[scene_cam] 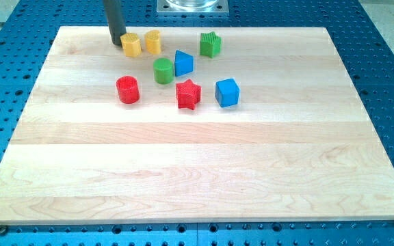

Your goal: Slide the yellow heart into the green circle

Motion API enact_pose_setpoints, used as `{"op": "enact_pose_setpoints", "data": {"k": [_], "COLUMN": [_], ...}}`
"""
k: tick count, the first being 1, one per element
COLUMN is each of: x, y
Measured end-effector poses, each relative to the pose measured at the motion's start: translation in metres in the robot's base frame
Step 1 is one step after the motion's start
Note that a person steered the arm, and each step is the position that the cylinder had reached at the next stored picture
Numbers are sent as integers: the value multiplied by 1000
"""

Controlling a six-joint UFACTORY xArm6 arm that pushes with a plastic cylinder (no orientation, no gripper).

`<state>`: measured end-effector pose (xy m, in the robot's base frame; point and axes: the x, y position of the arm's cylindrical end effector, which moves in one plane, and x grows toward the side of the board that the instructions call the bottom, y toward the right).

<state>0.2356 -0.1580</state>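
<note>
Two yellow blocks sit near the board's top edge. The left one looks like a hexagon, though its shape is hard to make out. The right yellow block stands just beside it. The green circle lies below and to the right of them. My tip is at the left side of the left yellow block, touching it or almost so. The rod rises out of the view's top.
A blue triangle touches the green circle's right side. A green star, red cylinder, red star and blue cube stand around. The wooden board lies on a blue perforated table.
</note>
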Motion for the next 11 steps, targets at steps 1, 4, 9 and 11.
{"op": "enact_pose_setpoints", "data": {"k": [1, 4, 9, 11], "x": [-1, 54, 57, 30], "y": [0, 5, 75, 73]}}
